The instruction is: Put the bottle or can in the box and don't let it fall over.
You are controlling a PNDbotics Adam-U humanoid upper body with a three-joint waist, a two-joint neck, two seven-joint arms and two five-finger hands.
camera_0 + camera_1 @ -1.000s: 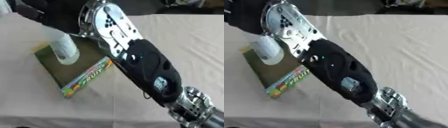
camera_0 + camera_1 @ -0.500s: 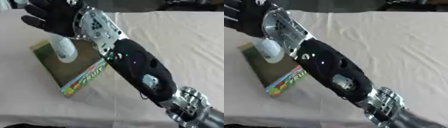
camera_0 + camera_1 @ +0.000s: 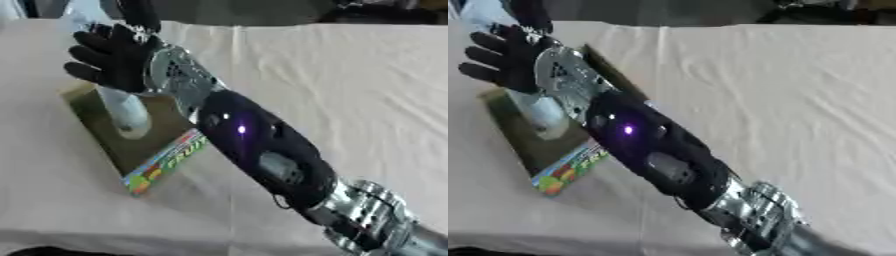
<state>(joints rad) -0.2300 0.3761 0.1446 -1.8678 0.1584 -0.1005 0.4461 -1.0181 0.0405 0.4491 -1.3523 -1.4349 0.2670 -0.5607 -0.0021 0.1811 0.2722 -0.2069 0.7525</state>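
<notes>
- A pale, translucent bottle (image 3: 125, 112) stands upright inside the box, near its middle.
- The shallow olive-green box (image 3: 105, 135) lies open on the left, with a colourful printed near-right side.

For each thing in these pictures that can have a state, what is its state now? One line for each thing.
bottle: upright, standing inside the box, not held.
box: open at the top, lying flat on the table, holds the bottle.
right hand: open, fingers spread, in front of the bottle's middle; whether it touches cannot be told.
table: covered with a pale cloth.
left hand: not in view.
</notes>
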